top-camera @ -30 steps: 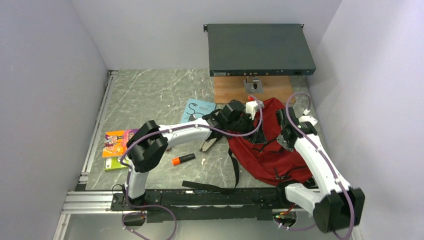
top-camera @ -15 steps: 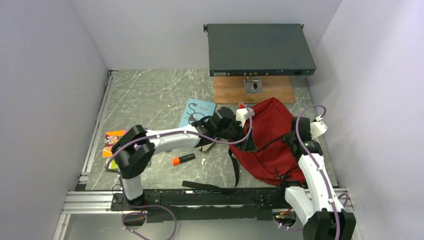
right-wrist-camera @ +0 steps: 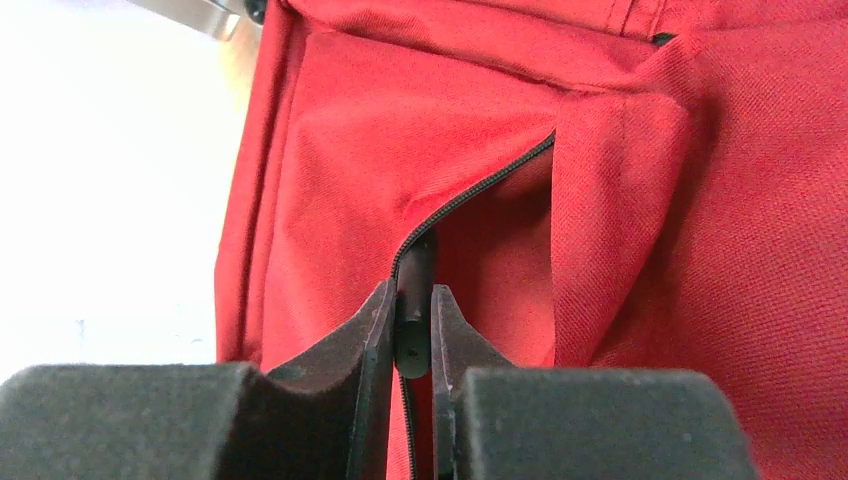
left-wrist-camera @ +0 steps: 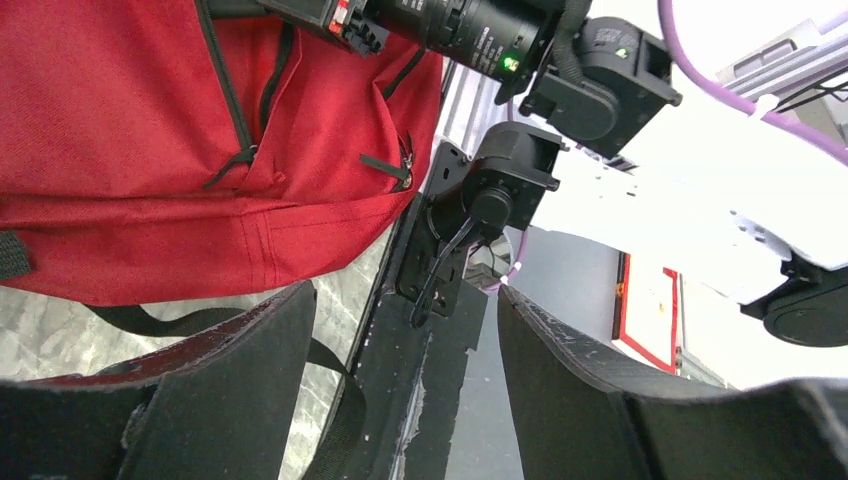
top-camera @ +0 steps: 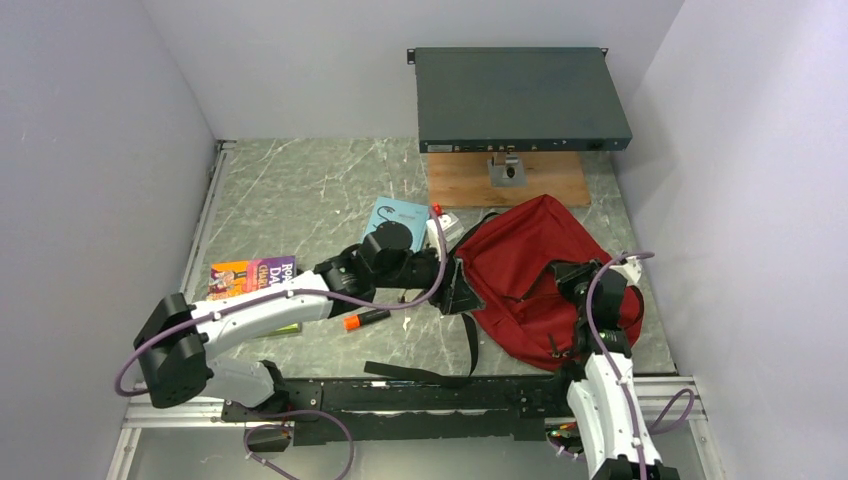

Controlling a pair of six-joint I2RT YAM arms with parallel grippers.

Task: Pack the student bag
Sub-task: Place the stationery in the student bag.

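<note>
The student bag [top-camera: 530,265], a dark red backpack with black straps, lies at the right of the table. My right gripper [top-camera: 570,282] rests on its near right part. In the right wrist view the right gripper [right-wrist-camera: 410,340] is shut on a black pen-like thing [right-wrist-camera: 414,290], with a short stretch of the zipper parted above it in the bag's red fabric [right-wrist-camera: 700,250]. My left gripper [top-camera: 463,290] hovers at the bag's left edge. In the left wrist view the left gripper [left-wrist-camera: 405,390] is open and holds nothing, with the bag [left-wrist-camera: 150,150] beyond it.
A light blue book [top-camera: 397,218] lies left of the bag. A colourful book [top-camera: 250,275] and an orange marker [top-camera: 365,320] lie further left. A black strap [top-camera: 470,345] trails toward the front rail. A dark equipment box [top-camera: 520,98] and a wooden board [top-camera: 505,180] stand behind.
My left arm has drawn back left and nearer, its gripper going from over the bag to its left edge. My right gripper has moved slightly away from the near edge, still pinching the black pen-like thing.
</note>
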